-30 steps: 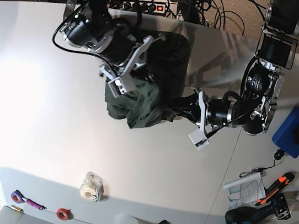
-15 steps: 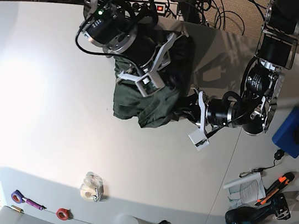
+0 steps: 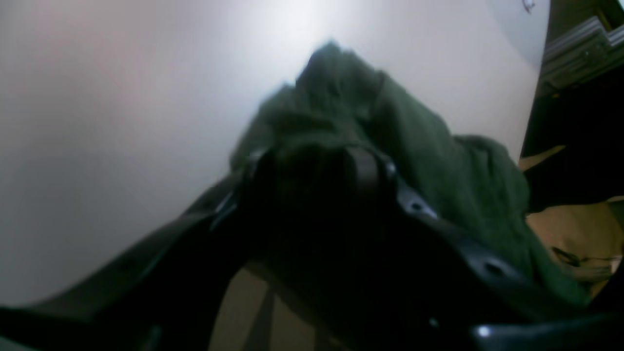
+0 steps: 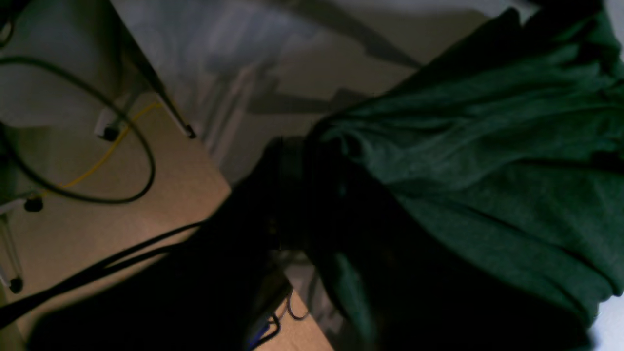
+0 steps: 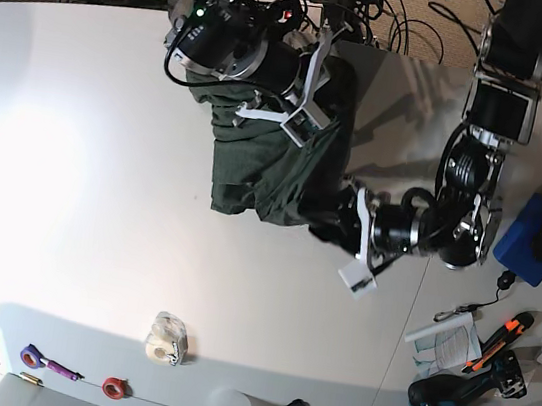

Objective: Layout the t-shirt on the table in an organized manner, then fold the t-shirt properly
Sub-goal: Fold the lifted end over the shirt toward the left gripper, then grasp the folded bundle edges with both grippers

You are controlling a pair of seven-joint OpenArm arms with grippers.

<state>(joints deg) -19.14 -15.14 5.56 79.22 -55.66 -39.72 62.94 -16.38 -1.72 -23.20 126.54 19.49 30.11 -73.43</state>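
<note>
T-shirt (image 5: 266, 167) bunched on table (image 5: 86, 157), toward 12 o'clock. Right gripper (image 5: 302, 91) and left gripper (image 5: 348, 229) buried in cloth; jaw states unclear.

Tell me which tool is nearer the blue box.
Left. The left tool is at the shirt's near edge, toward the blue box; the right tool sits farther, over the shirt's far side.
</note>
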